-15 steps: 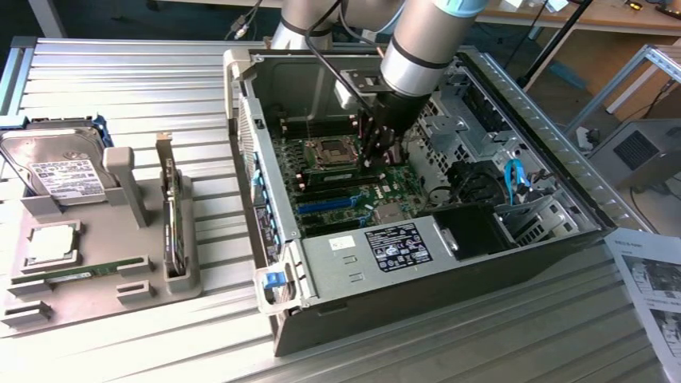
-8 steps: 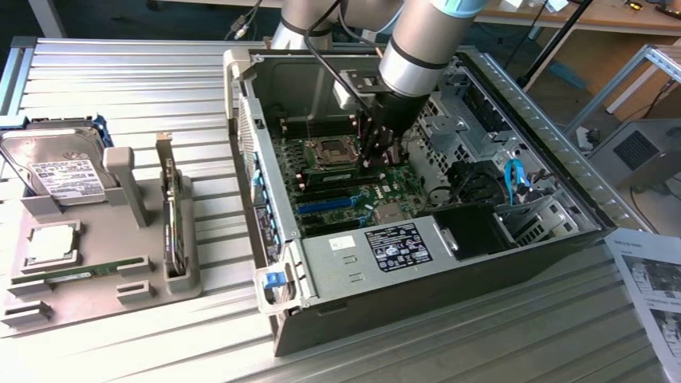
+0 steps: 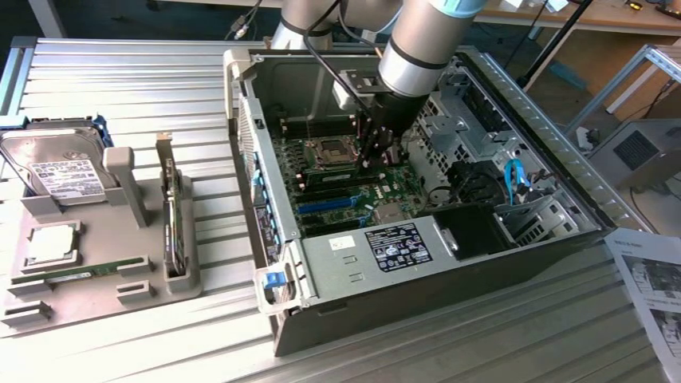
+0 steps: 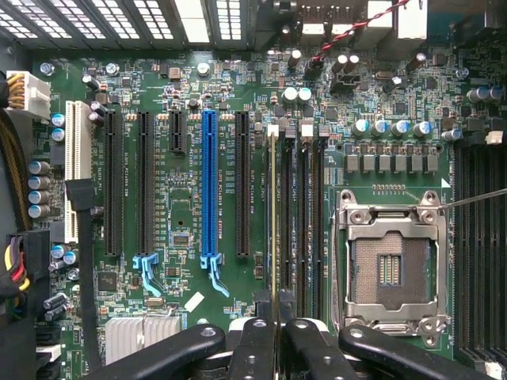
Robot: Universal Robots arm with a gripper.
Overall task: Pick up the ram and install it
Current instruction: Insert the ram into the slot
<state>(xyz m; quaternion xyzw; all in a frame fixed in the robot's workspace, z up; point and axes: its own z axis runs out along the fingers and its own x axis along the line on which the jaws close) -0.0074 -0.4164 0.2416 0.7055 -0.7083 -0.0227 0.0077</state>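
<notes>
My gripper (image 4: 273, 336) is shut on the ram (image 4: 273, 222), a thin green stick seen edge-on between the black fingers (image 4: 253, 348). The stick runs lengthwise along the outermost of the black memory slots (image 4: 305, 222) beside the open processor socket (image 4: 390, 269). Whether its lower edge sits in the slot or just above it I cannot tell. In the exterior view the gripper (image 3: 378, 155) reaches straight down into the open computer case (image 3: 426, 263), over the motherboard next to the socket (image 3: 330, 149).
On the exterior view's left a grey tray (image 3: 96, 299) holds a hard drive (image 3: 59, 171), an upright dark expansion card (image 3: 172, 231), a silver processor chip (image 3: 51, 243) and another green stick (image 3: 85, 274). Case walls, drive cage and cables (image 3: 516, 179) hem the arm in.
</notes>
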